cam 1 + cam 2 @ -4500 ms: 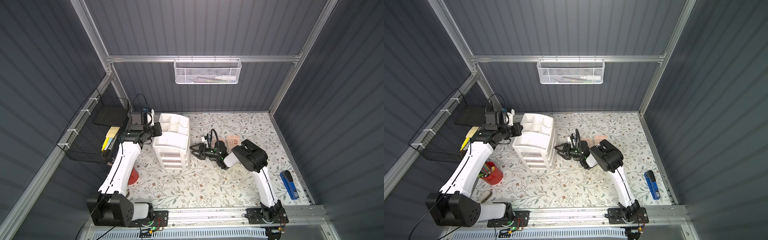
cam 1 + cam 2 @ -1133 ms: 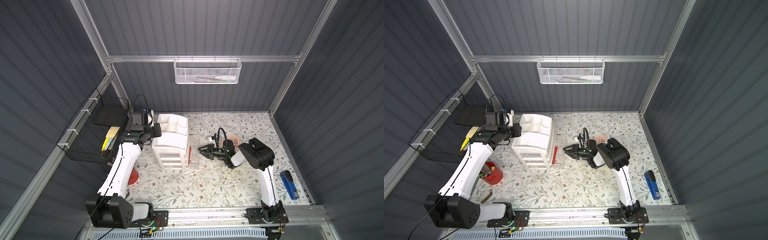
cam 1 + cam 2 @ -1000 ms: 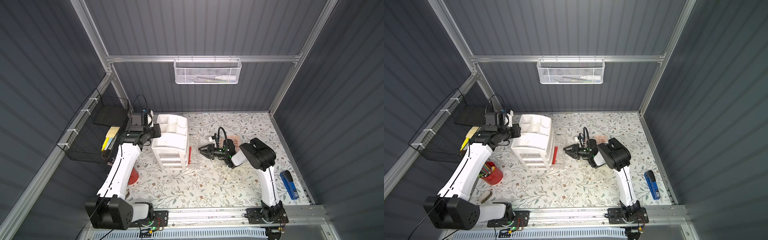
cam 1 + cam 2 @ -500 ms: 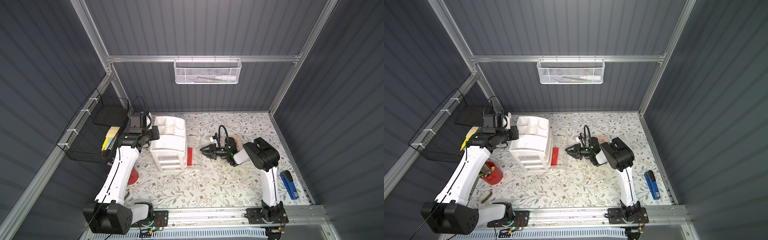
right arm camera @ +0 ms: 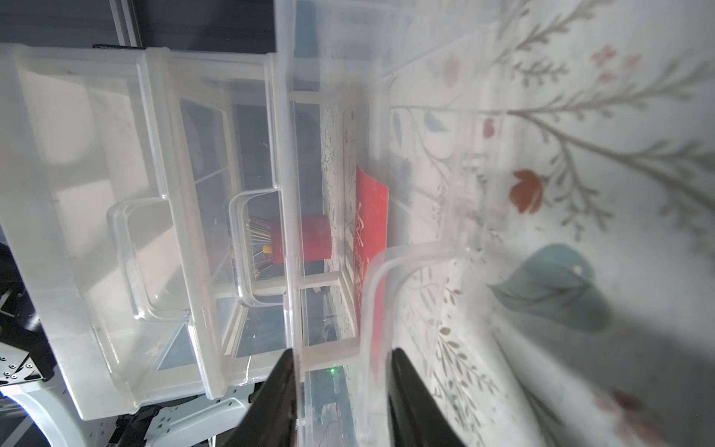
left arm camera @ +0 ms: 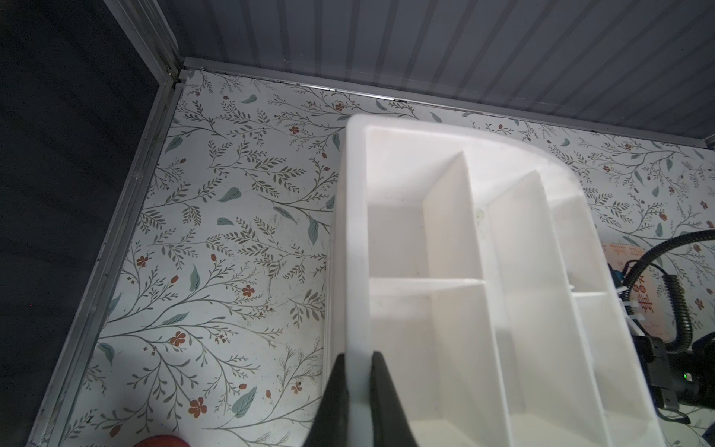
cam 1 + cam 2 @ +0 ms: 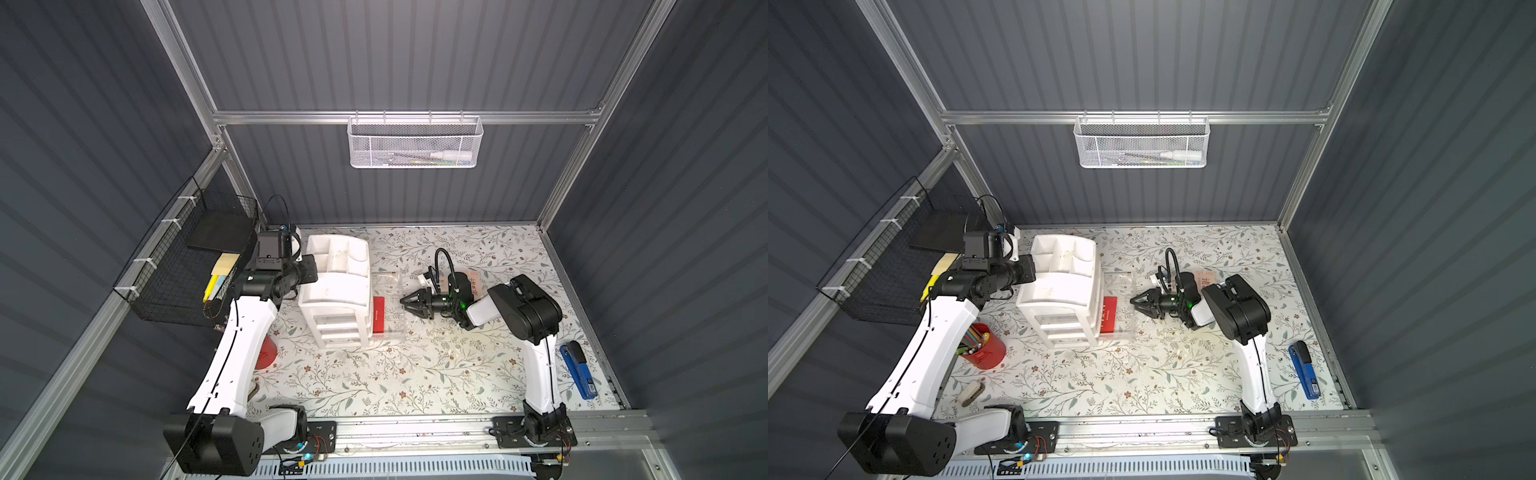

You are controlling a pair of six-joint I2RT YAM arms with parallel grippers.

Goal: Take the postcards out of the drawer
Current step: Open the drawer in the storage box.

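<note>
A white drawer organizer (image 7: 336, 286) (image 7: 1059, 286) stands left of centre. Its clear bottom drawer (image 7: 392, 280) (image 7: 1123, 280) sticks out to the right. One red postcard (image 7: 378, 314) (image 7: 1108, 314) (image 5: 371, 216) lies in it. A pale peach postcard (image 7: 473, 280) (image 7: 1204, 277) (image 6: 619, 251) lies on the table behind my right arm. My right gripper (image 7: 405, 300) (image 7: 1134, 301) (image 5: 340, 350) is shut on the drawer's handle (image 5: 406, 251) and front wall. My left gripper (image 6: 358, 360) (image 7: 309, 270) is shut on the organizer's top rim (image 6: 354, 232).
A red pencil cup (image 7: 984, 349) stands beside my left arm. A blue stapler (image 7: 575, 370) lies at the right edge. A black wire basket (image 7: 187, 266) with yellow sticky notes (image 7: 224, 264) hangs on the left wall, a white mesh basket (image 7: 413, 143) on the back wall.
My right arm has drawn the drawer to the right while the left gripper stayed on the organizer. The drawer stands further out and more of the red postcard shows.
</note>
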